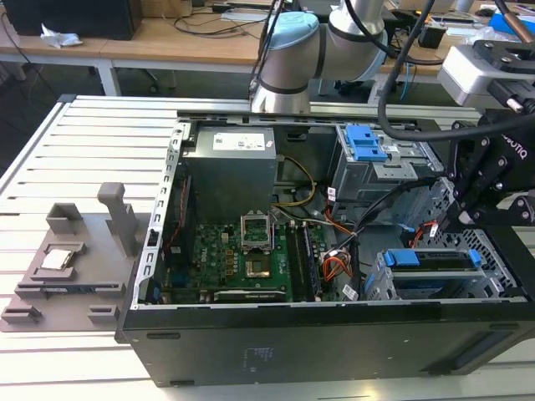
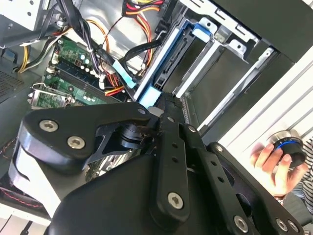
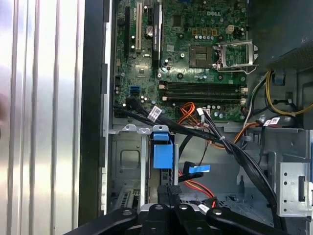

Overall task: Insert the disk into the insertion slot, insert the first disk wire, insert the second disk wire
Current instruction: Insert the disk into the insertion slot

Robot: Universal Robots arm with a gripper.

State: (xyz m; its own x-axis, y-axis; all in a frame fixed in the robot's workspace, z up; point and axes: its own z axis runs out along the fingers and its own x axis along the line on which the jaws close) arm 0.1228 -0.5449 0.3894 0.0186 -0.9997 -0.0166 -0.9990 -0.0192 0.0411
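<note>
- Across the whole exterior view runs a slatted metal table (image 1: 50, 167), and on it lies an open computer case (image 1: 292, 351) that takes up the centre and right of the frame.
- At top centre the robot arm (image 1: 288, 50) rises behind the case and bends toward the right edge.
- Left of centre inside the case sits the green motherboard (image 1: 242, 259).
- In the upper right stands a taller grey cage with a blue tab (image 1: 365, 142), which plays no part in the work at this moment.
- In the lower right corner of the case is the insertion slot (image 1: 380, 288), a silver perforated bay.
- The disk (image 1: 435, 261) lies inside that bay, with its blue carrier rails showing at both ends. The first step looks done or very nearly done.
- The gripper (image 3: 169, 191) stands directly over the carrier's blue end. In the first wrist view its fingers are drawn together with nothing visible between them, and the tips are at or just beside the blue plastic.
- A black cable with a blue connector (image 3: 198, 169) hangs loose just beside the gripper, and a red cable (image 3: 198, 186) runs near it. Neither looks plugged into the disk, so I judge both wire steps are still to do.
- In the second wrist view a person's hand (image 2: 271, 164) rests on a round knob (image 2: 288, 147) outside the case.
</note>
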